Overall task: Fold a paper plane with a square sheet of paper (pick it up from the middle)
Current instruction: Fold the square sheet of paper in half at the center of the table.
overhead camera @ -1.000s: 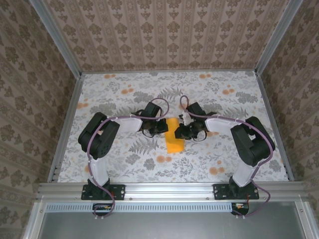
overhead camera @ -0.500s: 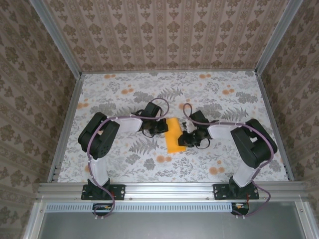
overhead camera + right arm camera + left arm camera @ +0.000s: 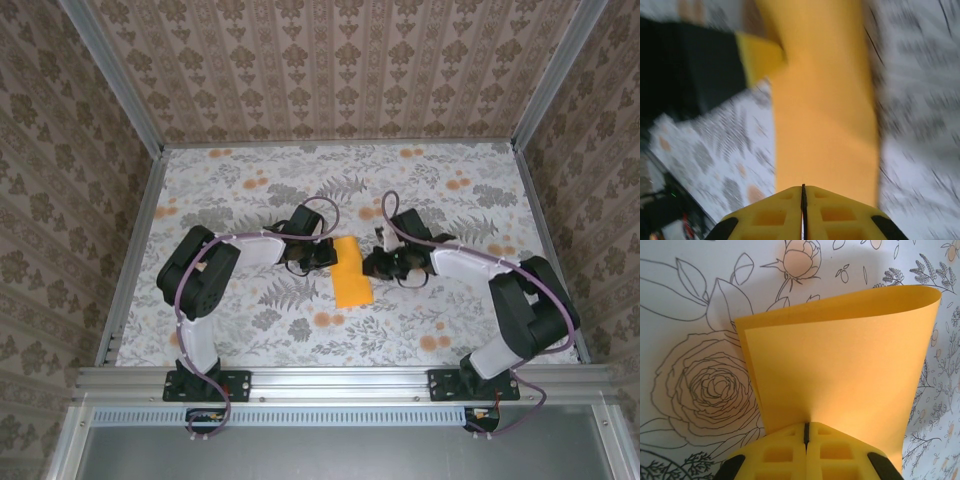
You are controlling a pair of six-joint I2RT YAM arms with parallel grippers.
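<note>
Between the arms, on the counter (image 3: 480,300): sheet of paper (image 3: 350,285), folded over, loosely curled.
Left fingers (image 3: 785,455): closed, pinching the sheet's edge.
Right fingers (image 3: 770,217): closed at its opposite edge; view blurred.

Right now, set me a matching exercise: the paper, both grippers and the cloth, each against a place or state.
1 square sheet of paper
2 left gripper
3 right gripper
4 floral cloth

A lying flat beneath the sheet
B shut, at the sheet's left edge, top view
C folded over, with a rounded bend
D shut, at the sheet's right edge, top view

Pairs: 1-C, 2-B, 3-D, 4-A
</note>
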